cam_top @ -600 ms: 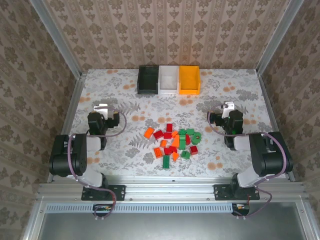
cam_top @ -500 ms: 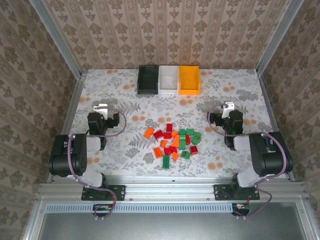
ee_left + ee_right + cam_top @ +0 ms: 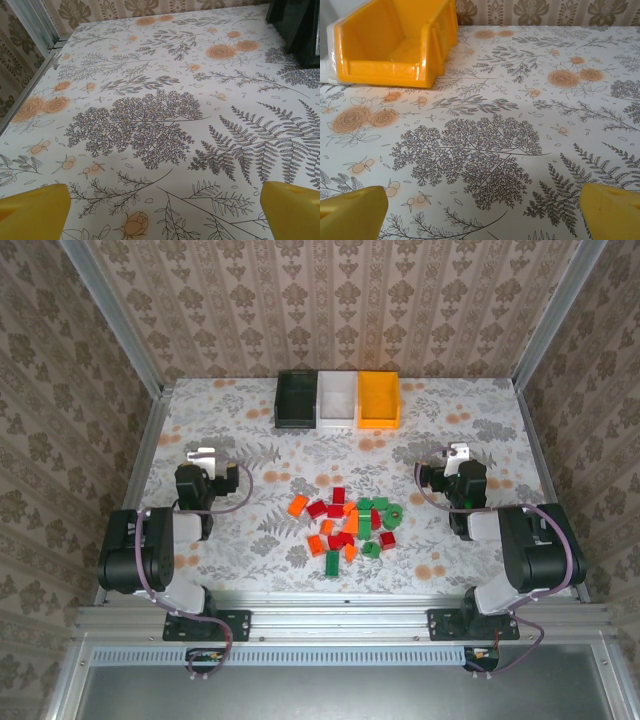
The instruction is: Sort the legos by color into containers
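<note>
Top external view: a heap of small plastic lego bricks [image 3: 348,525] in red, orange and green lies near the middle of the flowery worktop [image 3: 240,415], a bit closer to the near edge. Three small open plastic bins stand touching in a row at the far edge. The black bin [image 3: 296,400] is on the left, the white bin [image 3: 337,398] is in the middle and the orange-yellow bin [image 3: 379,398] is on the right.

The left hand [image 3: 203,455] sits over the left side of the worktop. The right hand [image 3: 457,452] sits over the right side. Both are well apart from the bricks.

Left wrist view: the left hand's yellow fingertips [image 3: 35,210] stand wide apart and hold nothing. A corner of the black bin shows far ahead on the right.

Right wrist view: the right hand's yellow fingertips [image 3: 350,212] are wide apart too and hold nothing. The orange-yellow bin is ahead on the left.

Nothing has moved since the picture a moment before. The bricks, the bins and both hands are in the same places.
</note>
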`<act>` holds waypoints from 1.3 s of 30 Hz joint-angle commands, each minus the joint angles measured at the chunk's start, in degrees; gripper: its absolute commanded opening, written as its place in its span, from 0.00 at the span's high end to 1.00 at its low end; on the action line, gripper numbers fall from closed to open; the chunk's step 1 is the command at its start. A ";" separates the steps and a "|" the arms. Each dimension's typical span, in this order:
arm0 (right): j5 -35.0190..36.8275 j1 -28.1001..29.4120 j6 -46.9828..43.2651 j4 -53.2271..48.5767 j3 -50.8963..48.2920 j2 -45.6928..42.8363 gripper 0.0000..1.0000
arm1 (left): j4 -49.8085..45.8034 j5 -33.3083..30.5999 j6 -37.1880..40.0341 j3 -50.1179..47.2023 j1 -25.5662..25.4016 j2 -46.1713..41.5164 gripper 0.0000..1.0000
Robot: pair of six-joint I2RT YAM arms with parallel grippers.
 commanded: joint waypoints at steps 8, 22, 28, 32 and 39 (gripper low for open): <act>5.70 2.12 -0.37 -9.93 4.40 -4.40 0.00 | -6.84 -1.58 -0.05 2.63 -0.79 -4.41 0.00; 2.33 9.25 25.46 -52.48 32.95 -20.57 0.00 | -63.80 0.57 -43.72 28.08 0.46 -33.04 0.00; 3.01 10.92 24.24 -63.60 44.48 -9.11 0.21 | -63.88 6.50 -52.68 19.24 5.08 -36.22 0.01; 3.40 11.55 24.12 -66.04 51.91 1.06 0.22 | -65.30 15.80 -51.10 19.45 4.90 -31.21 0.10; 7.15 12.33 24.38 -73.15 66.26 16.30 0.20 | -70.99 23.87 -44.01 25.01 2.01 -22.18 0.19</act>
